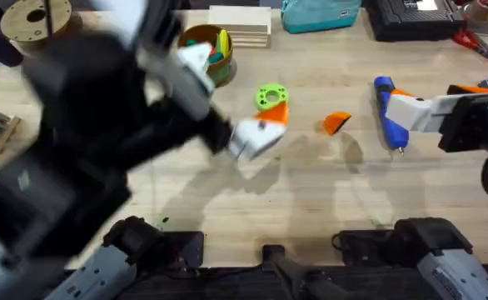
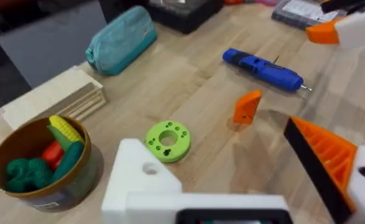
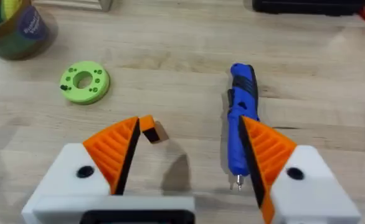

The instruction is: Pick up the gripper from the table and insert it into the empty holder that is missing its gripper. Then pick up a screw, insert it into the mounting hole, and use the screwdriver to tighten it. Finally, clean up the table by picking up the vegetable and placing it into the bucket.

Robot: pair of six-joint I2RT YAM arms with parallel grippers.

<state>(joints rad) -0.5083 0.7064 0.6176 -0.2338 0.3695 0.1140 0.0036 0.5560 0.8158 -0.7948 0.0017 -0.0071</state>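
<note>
Two arms are up and nothing is gripped yet, so I'm at the first pick. My right gripper [image 3: 185, 165] hangs with its two orange ribbed pads [image 3: 111, 149] spread apart and empty, well above the table [image 1: 311, 200], with the loose orange gripper [image 1: 336, 123] lying between the green ring-shaped disc [image 1: 271, 97] and the blue screwdriver [image 1: 389, 112]. In the right wrist view that orange wedge sits just past my left pad, off-centre, while the screwdriver lies close under the other pad. My left gripper [image 1: 256, 133] is lifted near the green disc; in its wrist view one white block, the holder [image 2: 142, 180], has a bare mounting hole and no fin, and the twin beside it carries its orange fin [image 2: 322, 152], so that jaw stands apart and holds nothing. The bucket [image 2: 39, 162] sits near the wooden block stack [image 2: 55, 96] with toy vegetables already inside; I can't pick out a stray vegetable on the table from here. For a clean pick I'd shift the right arm toward the wedge until it lies squarely between the pads, keep clear of the screwdriver so I don't roll it, come down low, and close across the wedge's flat faces so it won't pivot when I carry it to the holder.
</note>
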